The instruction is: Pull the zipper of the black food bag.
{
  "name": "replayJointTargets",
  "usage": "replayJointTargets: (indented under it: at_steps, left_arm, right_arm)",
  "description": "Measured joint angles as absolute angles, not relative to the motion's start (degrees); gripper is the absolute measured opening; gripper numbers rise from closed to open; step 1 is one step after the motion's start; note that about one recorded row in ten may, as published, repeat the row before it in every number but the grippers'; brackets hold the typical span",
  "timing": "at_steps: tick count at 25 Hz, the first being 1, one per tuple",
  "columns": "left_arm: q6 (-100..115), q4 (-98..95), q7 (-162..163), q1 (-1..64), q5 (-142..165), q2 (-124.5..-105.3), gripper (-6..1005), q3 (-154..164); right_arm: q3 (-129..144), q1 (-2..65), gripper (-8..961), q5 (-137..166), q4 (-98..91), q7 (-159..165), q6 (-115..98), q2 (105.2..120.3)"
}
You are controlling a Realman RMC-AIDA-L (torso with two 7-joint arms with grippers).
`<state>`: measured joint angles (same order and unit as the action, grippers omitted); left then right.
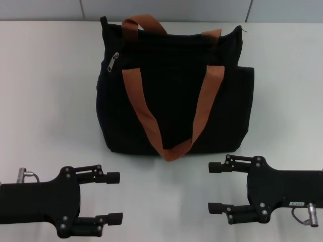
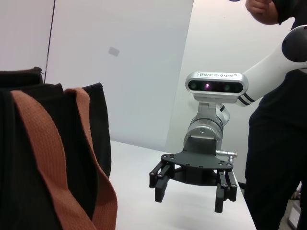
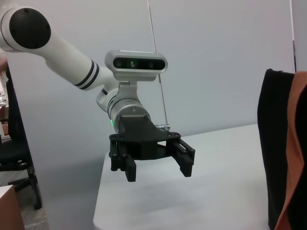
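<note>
The black food bag (image 1: 174,85) lies on the white table (image 1: 45,101) at the middle back, with two orange-brown straps (image 1: 202,108) draped over its front. The zipper (image 1: 115,57), a small silver pull tab, sits near the bag's upper left corner. My left gripper (image 1: 115,197) is open and empty at the front left, well short of the bag. My right gripper (image 1: 214,187) is open and empty at the front right, just short of the bag's near edge. The left wrist view shows the bag (image 2: 93,124) and the right gripper (image 2: 189,199). The right wrist view shows the left gripper (image 3: 158,173) and the bag (image 3: 273,143).
A person in black (image 2: 276,153) stands beside the table's right side. A grey wall (image 1: 166,9) runs behind the table's far edge. The grippers face each other across the table's front, with bare table between them.
</note>
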<state>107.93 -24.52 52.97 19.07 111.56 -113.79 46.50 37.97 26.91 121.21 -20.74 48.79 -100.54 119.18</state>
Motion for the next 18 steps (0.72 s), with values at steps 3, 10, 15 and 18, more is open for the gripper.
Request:
replayJointTargets:
  at_steps: [3, 10, 15, 18]
  left_arm:
    - [107.9, -24.6, 53.0, 19.1, 111.6, -113.77, 752, 46.5]
    - [108.0, -24.7, 52.8, 19.1, 111.3, -113.73, 742, 46.5]
    - [108.3, -24.7, 53.1, 19.1, 111.2, -113.75, 735, 46.1]
    - [112.6, -24.4, 52.9, 20.1, 110.9, -115.06, 731, 39.3]
  right_arm:
    - [38.0, 26.9, 783, 121.3, -20.7, 48.8, -100.5, 119.18]
    - [38.0, 26.9, 782, 121.3, -20.7, 48.7, -100.4, 119.25]
    - [37.7, 26.9, 782, 121.2, -20.7, 48.9, -100.1, 119.27]
    - [37.7, 26.9, 782, 121.2, -20.6, 49.1, -99.2, 119.27]
